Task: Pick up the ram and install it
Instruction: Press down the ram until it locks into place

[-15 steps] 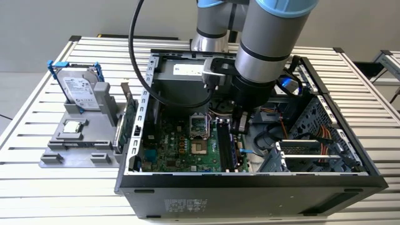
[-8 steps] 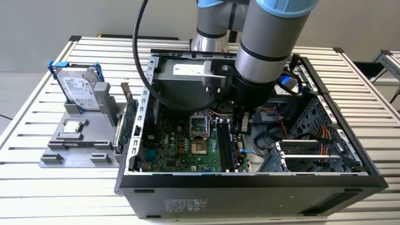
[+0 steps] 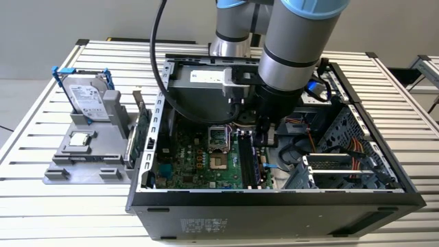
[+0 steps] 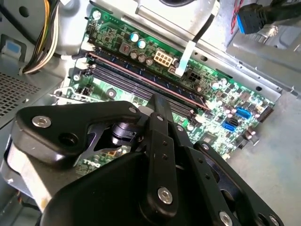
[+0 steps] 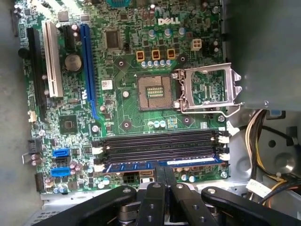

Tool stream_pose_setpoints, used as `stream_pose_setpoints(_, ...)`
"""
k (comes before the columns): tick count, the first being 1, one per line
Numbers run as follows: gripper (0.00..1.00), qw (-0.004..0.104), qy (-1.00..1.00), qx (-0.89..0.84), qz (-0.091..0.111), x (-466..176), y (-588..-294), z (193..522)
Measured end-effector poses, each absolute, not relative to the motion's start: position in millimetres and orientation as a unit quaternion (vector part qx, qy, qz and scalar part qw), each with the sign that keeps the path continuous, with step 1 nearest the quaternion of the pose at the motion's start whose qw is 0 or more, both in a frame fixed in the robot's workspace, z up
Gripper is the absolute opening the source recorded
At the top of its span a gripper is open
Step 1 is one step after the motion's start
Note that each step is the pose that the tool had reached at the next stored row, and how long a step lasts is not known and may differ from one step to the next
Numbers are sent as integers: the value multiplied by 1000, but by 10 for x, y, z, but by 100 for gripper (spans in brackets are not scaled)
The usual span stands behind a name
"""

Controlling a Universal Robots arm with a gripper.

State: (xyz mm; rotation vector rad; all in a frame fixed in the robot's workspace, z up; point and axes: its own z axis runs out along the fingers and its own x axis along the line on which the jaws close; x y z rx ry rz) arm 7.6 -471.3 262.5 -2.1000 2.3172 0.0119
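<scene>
The arm (image 3: 291,43) is built of silver-grey cylindrical segments with light blue caps and black rings at the joints. A thick black cable (image 3: 159,62) hangs along it. In both wrist views the gripper (image 4: 157,101) is matte black, made of flat linkage bars with rounded ends, fastened by silver screws and round pivot pins.

Matt black plastic gripper (image 5: 164,176), glossy green motherboard (image 5: 127,101), bare metal case (image 3: 357,128)
</scene>
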Motion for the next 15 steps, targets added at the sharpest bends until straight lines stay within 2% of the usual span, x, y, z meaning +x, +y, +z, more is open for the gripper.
stream_pose_setpoints(15,0,7,721,-693,4,95,-4650,2620)
